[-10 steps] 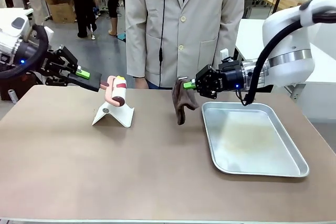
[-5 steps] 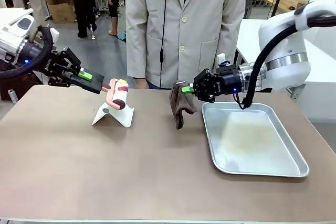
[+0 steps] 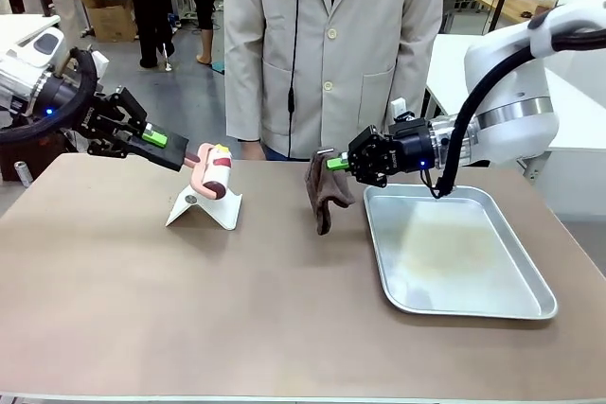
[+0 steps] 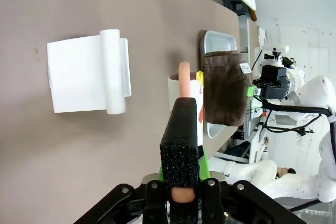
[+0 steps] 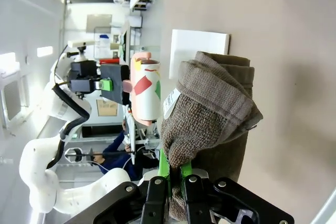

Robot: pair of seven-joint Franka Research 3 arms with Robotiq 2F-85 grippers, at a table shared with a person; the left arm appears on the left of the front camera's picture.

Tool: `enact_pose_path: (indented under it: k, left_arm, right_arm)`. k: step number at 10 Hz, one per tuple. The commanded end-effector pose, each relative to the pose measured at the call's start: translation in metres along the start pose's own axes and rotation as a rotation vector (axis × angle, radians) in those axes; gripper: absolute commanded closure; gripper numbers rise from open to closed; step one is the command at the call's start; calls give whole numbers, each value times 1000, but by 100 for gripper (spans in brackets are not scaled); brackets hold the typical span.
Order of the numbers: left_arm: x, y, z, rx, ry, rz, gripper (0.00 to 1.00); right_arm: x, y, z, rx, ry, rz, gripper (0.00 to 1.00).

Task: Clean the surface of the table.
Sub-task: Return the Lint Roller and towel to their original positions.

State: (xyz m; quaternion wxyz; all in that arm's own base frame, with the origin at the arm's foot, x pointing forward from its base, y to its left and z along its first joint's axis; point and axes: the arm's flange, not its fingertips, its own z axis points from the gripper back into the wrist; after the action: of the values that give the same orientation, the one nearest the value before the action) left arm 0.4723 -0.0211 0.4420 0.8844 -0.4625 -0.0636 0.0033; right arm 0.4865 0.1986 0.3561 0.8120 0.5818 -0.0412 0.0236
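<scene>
From the front, the brownish table (image 3: 237, 309) spans the whole foreground, with a person in a pale coat (image 3: 331, 44) standing at its far edge. The left claw (image 3: 175, 153) reaches in from the left above the table's far part, clamped on the pink handle of a lint roller (image 3: 210, 172), which hangs just above a white folded stand (image 3: 204, 207) resting on the table. The right claw (image 3: 333, 163) comes in from the right, shut on a brown cloth (image 3: 325, 194) that hangs down with its lower end close to the tabletop; whether it touches cannot be told. Just right of the cloth lies a shiny metal tray (image 3: 454, 253).

The left wrist view looks down past the claw's black padded finger (image 4: 179, 150) and shows the pink handle pinched at its base, the roller (image 4: 185, 90) beyond it, and the white stand (image 4: 86, 72) as a flat sheet with a rolled ridge lying on the table (image 4: 79, 156). The cloth (image 4: 224, 87) and tray rim (image 4: 215, 40) appear farther off.

The right wrist view shows the cloth (image 5: 210, 114) bunched thick between green pads (image 5: 164, 169), a white label on its edge, and the roller's (image 5: 144, 90) red and green print.
</scene>
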Motion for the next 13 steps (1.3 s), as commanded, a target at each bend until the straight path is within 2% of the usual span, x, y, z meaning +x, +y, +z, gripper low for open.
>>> enact_pose_path:
  k: [1, 3, 6, 13]
  left_arm:
    - [7, -13, 1, 46, 20, -44, 77]
    - [21, -25, -10, 102, 35, -38, 77]
    - [31, -35, -46, 209, 30, -36, 77]
    - [58, -29, -84, 382, 64, 3, 77]
  right_arm:
    - [10, -4, -27, -24, -38, -56, 91]
    - [7, -11, -54, -51, -39, -67, 91]
    - [4, -6, -84, -58, 24, -33, 91]
    - [-1, -15, -79, -60, 24, -45, 91]
